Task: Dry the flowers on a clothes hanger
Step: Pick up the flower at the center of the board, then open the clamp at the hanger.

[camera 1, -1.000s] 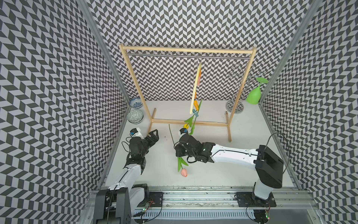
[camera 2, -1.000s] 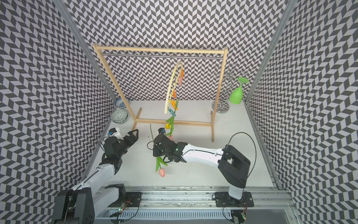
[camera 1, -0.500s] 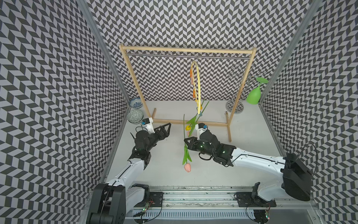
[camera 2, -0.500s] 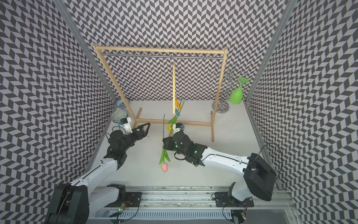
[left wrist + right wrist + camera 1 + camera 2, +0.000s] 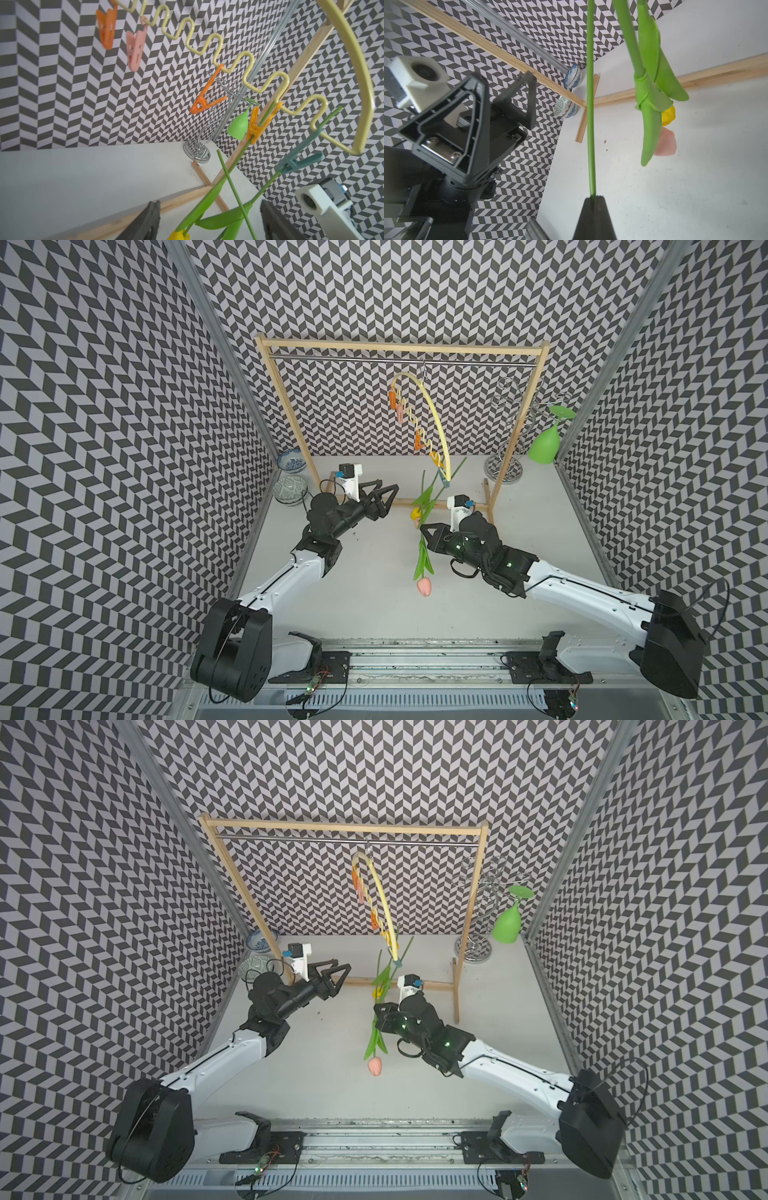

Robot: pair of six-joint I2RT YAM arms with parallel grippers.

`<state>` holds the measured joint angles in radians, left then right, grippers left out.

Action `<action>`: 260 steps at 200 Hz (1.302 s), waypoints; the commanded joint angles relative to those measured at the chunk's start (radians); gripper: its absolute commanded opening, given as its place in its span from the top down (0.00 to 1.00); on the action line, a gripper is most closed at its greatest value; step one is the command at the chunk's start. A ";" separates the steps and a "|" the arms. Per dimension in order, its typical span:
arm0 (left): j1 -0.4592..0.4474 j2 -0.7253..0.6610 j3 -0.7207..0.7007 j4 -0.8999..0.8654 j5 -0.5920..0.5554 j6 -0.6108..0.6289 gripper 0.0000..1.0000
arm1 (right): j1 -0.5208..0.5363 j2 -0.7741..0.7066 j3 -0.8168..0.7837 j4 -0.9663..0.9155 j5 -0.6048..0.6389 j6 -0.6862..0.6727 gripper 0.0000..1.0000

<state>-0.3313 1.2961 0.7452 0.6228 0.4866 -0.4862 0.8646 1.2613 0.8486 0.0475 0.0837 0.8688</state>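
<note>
Your right claw (image 5: 593,200) is pinched tight on the bare stem of the last pink tulip (image 5: 424,597). Its head dangles below the jaws and its cut end points up toward the clothes hanger (image 5: 437,425). Your left claw (image 5: 384,493) hangs spread wide and empty near the clipped flowers (image 5: 422,499), aimed at the pins.

Further out, the hanger's hook sits on the rail of the wooden rack (image 5: 284,406) along the back edge of the surface, loaded end tipped low. Two are up already: the yellow tulip (image 5: 668,116) in the yellow-orange pin (image 5: 256,128), another stem in the teal pin (image 5: 301,163).

One to go. The orange pin (image 5: 202,101) mid-bar looks free, and I'd say it needs squeezing open next.
</note>
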 commanded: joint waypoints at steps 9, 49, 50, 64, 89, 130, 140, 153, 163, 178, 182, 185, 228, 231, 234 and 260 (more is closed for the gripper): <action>-0.044 0.031 0.047 0.044 -0.078 0.137 0.22 | -0.028 -0.043 -0.006 0.000 0.008 -0.052 1.00; -0.094 0.091 0.155 -0.014 -0.095 0.199 0.22 | -0.076 -0.093 -0.016 -0.044 0.015 -0.084 1.00; -0.095 0.091 0.158 -0.015 -0.095 0.202 0.22 | -0.078 -0.094 -0.016 -0.045 0.015 -0.085 1.00; -0.111 0.107 0.183 -0.023 -0.098 0.231 0.21 | -0.099 -0.106 -0.016 -0.056 0.006 -0.108 1.00; -0.121 0.142 0.191 0.032 -0.107 0.268 0.22 | -0.116 -0.090 -0.001 -0.041 -0.057 -0.165 1.00; -0.120 0.208 0.279 0.019 -0.114 0.320 0.23 | -0.118 -0.014 0.057 -0.019 -0.078 -0.209 1.00; -0.118 0.223 0.312 -0.010 -0.122 0.348 0.23 | -0.118 -0.001 0.065 0.006 -0.078 -0.205 1.00; -0.118 0.233 0.339 -0.032 -0.135 0.379 0.22 | -0.117 0.019 0.076 0.039 -0.069 -0.194 1.00; -0.117 0.238 0.348 -0.031 -0.144 0.401 0.22 | -0.118 0.035 0.087 0.055 -0.052 -0.181 1.00; -0.117 0.249 0.365 -0.030 -0.155 0.438 0.22 | -0.118 0.061 0.107 0.068 -0.012 -0.170 1.00; -0.117 0.256 0.374 -0.032 -0.159 0.447 0.21 | -0.118 0.069 0.112 0.069 -0.004 -0.169 1.00; -0.117 0.258 0.380 -0.036 -0.161 0.453 0.21 | -0.118 0.074 0.119 0.069 0.003 -0.168 1.00; -0.118 0.342 0.467 -0.064 -0.229 0.472 0.26 | -0.118 0.112 0.188 0.009 0.102 -0.175 1.00; -0.119 0.350 0.472 -0.064 -0.232 0.474 0.26 | -0.119 0.111 0.188 0.010 0.104 -0.177 1.00; -0.121 0.357 0.478 -0.063 -0.238 0.475 0.27 | -0.117 0.111 0.188 0.011 0.108 -0.180 1.00; -0.136 0.406 0.518 -0.063 -0.260 0.478 0.29 | -0.119 0.098 0.187 0.024 0.132 -0.204 1.00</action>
<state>-0.4511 1.6680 1.2140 0.5793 0.2695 -0.0334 0.7475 1.3708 1.0126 0.0341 0.1596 0.6945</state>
